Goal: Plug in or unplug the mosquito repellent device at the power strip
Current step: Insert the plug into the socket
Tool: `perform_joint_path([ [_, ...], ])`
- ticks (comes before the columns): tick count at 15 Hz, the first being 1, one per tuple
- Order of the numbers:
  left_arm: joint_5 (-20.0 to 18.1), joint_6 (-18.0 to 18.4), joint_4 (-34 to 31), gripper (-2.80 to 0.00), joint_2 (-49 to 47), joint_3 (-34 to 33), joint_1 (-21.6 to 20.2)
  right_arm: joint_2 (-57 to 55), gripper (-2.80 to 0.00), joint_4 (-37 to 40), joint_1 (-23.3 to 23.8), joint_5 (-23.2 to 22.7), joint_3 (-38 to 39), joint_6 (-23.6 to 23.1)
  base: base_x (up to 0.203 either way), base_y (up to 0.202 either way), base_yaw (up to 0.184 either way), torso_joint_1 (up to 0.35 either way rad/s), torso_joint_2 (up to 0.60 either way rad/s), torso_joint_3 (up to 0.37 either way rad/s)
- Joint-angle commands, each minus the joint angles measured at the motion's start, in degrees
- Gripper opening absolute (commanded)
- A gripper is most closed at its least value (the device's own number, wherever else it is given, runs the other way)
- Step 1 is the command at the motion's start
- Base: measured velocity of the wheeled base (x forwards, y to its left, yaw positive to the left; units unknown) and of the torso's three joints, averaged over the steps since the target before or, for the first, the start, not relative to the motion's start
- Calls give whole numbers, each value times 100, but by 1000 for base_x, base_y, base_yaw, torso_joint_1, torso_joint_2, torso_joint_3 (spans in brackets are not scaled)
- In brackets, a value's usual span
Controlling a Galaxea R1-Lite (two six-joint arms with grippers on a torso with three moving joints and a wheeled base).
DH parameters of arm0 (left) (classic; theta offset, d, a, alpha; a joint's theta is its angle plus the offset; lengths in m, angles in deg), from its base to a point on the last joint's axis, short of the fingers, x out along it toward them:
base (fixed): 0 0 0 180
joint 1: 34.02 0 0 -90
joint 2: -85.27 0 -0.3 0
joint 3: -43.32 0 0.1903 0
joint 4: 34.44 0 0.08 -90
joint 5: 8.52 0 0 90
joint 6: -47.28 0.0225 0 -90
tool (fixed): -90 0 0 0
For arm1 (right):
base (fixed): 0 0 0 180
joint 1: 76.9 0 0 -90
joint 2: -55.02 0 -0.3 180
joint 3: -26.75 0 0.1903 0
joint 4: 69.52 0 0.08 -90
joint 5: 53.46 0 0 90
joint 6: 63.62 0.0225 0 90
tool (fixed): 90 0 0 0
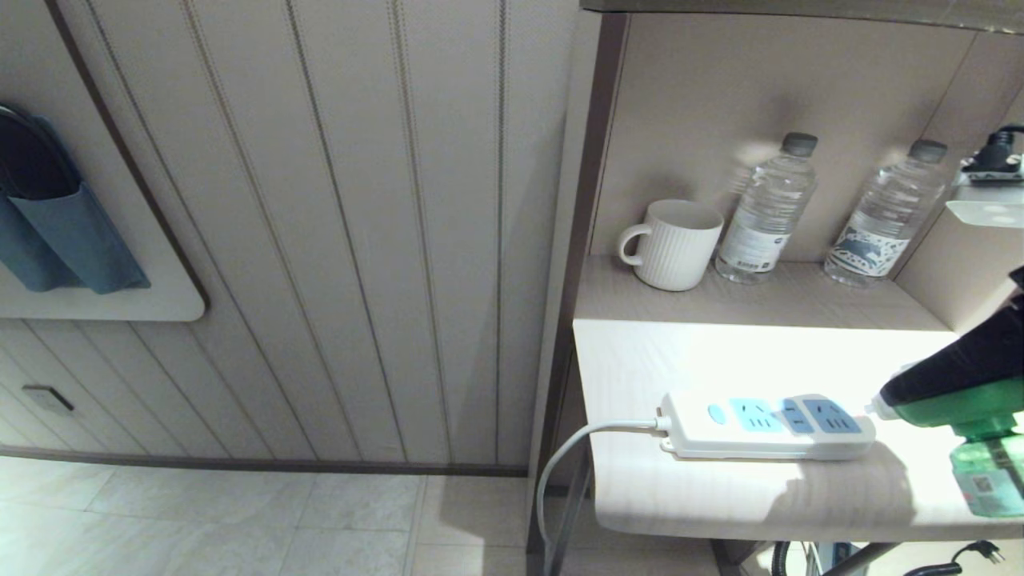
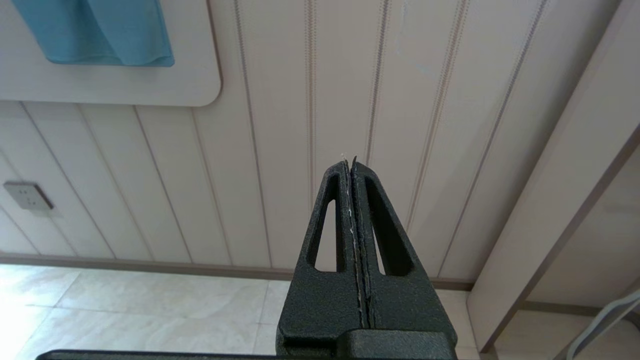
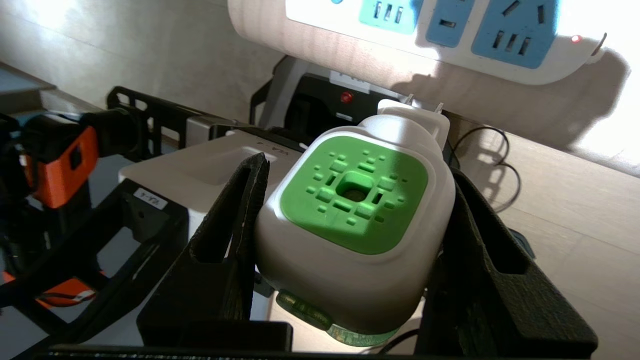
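Note:
The mosquito repellent device (image 3: 355, 200) has a white rounded head with a green centre, and my right gripper (image 3: 357, 170) is shut on its two sides. Its two metal prongs (image 3: 425, 106) are bare and point toward the power strip (image 3: 450, 25), a short way off it. In the head view the device (image 1: 988, 472) hangs at the right edge with its green bottle downward, held by the right gripper (image 1: 920, 392) just beyond the right end of the power strip (image 1: 768, 424). The strip lies flat on the table (image 1: 720, 496). My left gripper (image 2: 350, 162) is shut and empty, facing the panelled wall.
A white ribbed mug (image 1: 672, 244) and two clear water bottles (image 1: 768, 208) (image 1: 884, 212) stand on the shelf behind the strip. The strip's white cord (image 1: 560, 464) drops over the table's left edge. A wall outlet (image 1: 48, 398) sits low on the wall at the left.

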State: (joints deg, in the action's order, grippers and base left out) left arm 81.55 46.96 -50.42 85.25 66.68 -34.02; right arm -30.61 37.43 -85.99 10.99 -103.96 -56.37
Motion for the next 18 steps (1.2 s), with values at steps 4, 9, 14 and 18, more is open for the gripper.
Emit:
perform_joint_path([
  [4,1,-3,8,-280,2,0,0,-356,-280,408,-88,270,-422,-92,0,0,0,0,0,0],
  [9,1,-3,8,-280,2,0,0,-760,-280,74,-163,261,-454,-69,0,0,0,0,0,0],
  [14,1,-3,8,-280,2,0,0,-797,-280,0,-155,252,-445,-31,0,0,0,0,0,0],
  [18,1,-3,8,-280,2,0,0,-806,-280,0,-137,252,-445,-20,0,0,0,0,0,0],
])
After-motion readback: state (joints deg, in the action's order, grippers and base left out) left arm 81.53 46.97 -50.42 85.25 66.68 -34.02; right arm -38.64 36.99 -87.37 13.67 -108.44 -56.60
